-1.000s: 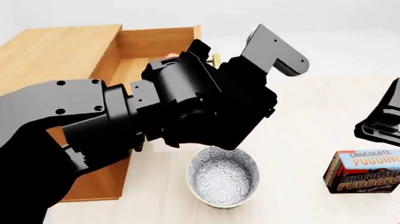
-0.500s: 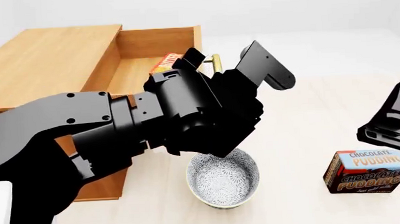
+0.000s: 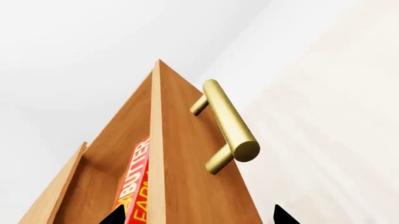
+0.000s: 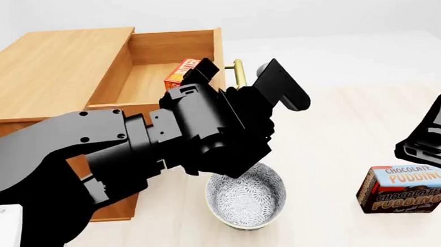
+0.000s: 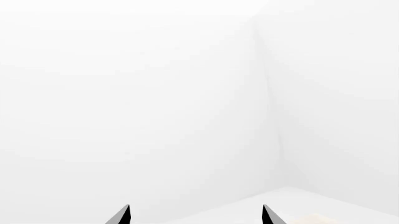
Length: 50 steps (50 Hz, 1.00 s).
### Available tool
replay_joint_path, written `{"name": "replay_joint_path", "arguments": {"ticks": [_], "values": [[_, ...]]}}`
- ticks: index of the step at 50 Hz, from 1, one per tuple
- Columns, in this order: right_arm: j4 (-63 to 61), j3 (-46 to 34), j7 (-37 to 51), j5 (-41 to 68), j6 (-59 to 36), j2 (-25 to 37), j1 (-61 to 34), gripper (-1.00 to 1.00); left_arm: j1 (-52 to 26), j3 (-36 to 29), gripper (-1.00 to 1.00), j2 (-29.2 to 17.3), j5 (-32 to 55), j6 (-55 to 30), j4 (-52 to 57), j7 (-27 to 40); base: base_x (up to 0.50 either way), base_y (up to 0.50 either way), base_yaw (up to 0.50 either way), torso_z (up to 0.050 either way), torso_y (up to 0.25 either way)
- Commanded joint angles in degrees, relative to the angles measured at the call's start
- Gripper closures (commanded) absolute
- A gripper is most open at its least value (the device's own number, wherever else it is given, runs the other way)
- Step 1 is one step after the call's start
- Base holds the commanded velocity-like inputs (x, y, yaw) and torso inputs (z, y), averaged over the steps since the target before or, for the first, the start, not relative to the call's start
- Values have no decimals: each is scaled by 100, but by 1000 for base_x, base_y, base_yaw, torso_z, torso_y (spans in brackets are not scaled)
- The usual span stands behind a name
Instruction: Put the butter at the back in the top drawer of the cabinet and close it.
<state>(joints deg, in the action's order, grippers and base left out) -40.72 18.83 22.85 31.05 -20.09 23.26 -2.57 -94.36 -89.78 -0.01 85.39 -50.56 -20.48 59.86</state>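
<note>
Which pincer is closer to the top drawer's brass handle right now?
Left. The left pincer is open right at the top drawer, straddling its front panel beside the brass handle. The right pincer sits far off, above the chocolate pudding box.

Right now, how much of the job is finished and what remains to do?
Done: the butter lies inside the open top drawer, against its front panel. In hand: nothing; the left gripper is open and empty, its fingertips astride the drawer front below the brass handle. The right gripper is open, off to the side. Left: push the drawer shut.
</note>
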Motion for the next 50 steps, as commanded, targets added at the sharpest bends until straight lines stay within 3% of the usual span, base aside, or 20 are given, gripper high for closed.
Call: {"name": "replay_joint_path", "arguments": {"ticks": [1,11,50], "values": [[-8,7,7,0,42,1,39,-100,87,11,-100,0,-204,-175,-2,-8,0,0,0,0,0],[-6,17,1,0,98,-7,88,-100,180,25,-100,0,-417,-301,-15,-119,0,0,0,0,0],[0,-37,93,58,59,49,18,-100,121,38,-100,0,-513,-1120,-299,834,0,0,0,0,0]]}}
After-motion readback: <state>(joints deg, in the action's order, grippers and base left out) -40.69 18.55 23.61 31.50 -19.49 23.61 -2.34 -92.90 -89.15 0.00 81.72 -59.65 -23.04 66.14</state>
